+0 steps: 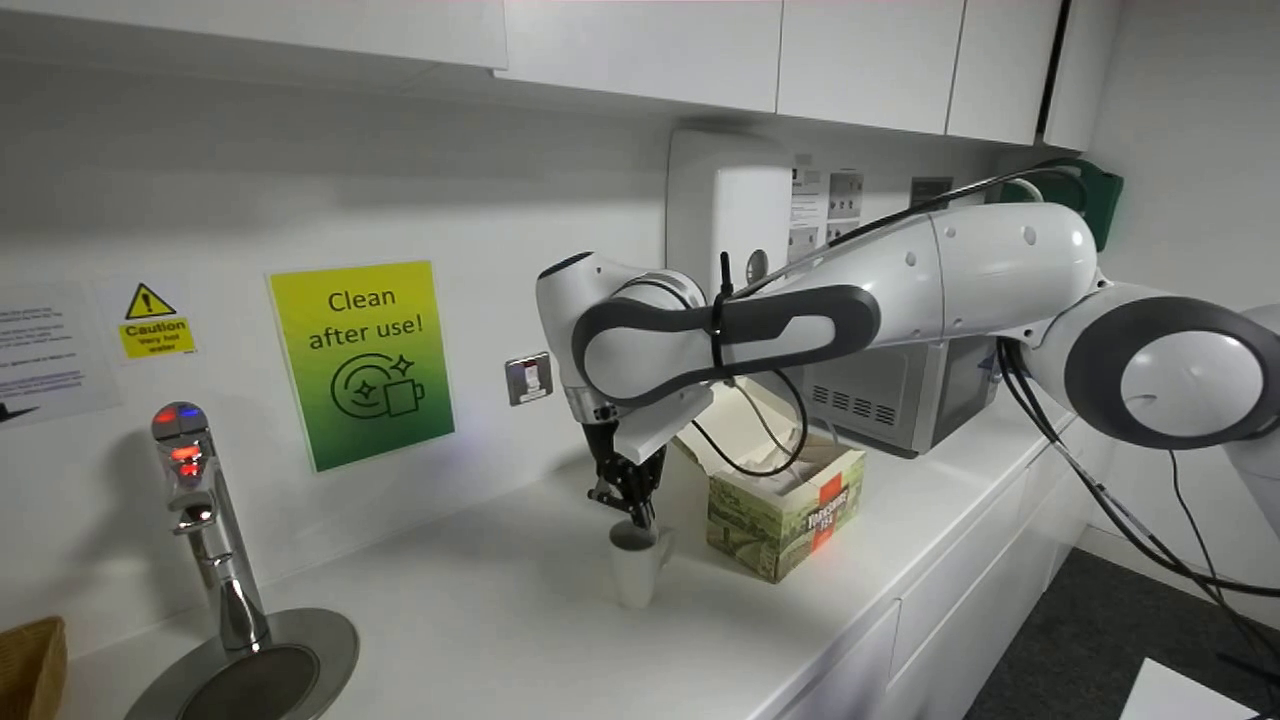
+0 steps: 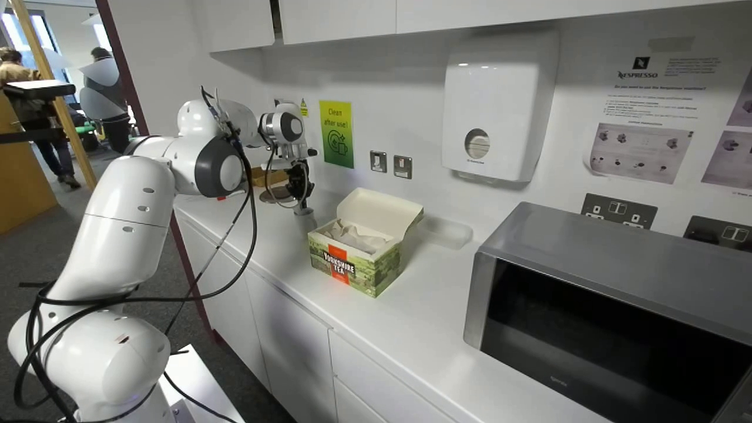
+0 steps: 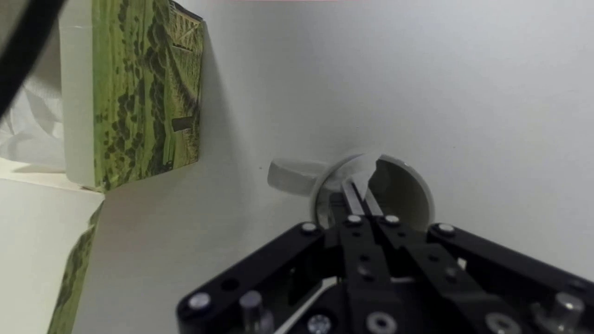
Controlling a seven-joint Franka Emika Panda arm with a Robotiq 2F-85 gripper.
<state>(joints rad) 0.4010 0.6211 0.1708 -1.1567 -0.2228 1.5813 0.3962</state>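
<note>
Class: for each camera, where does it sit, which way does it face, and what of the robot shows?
An exterior view: near the tap, facing along the counter; arm and gripper show.
An exterior view: near the microwave, facing toward the green sign; most of the arm, gripper included, shows.
Wrist view: on the wrist, looking down on the mug; gripper's fingers show.
Shared by both exterior views: sign, mug, tea box.
</note>
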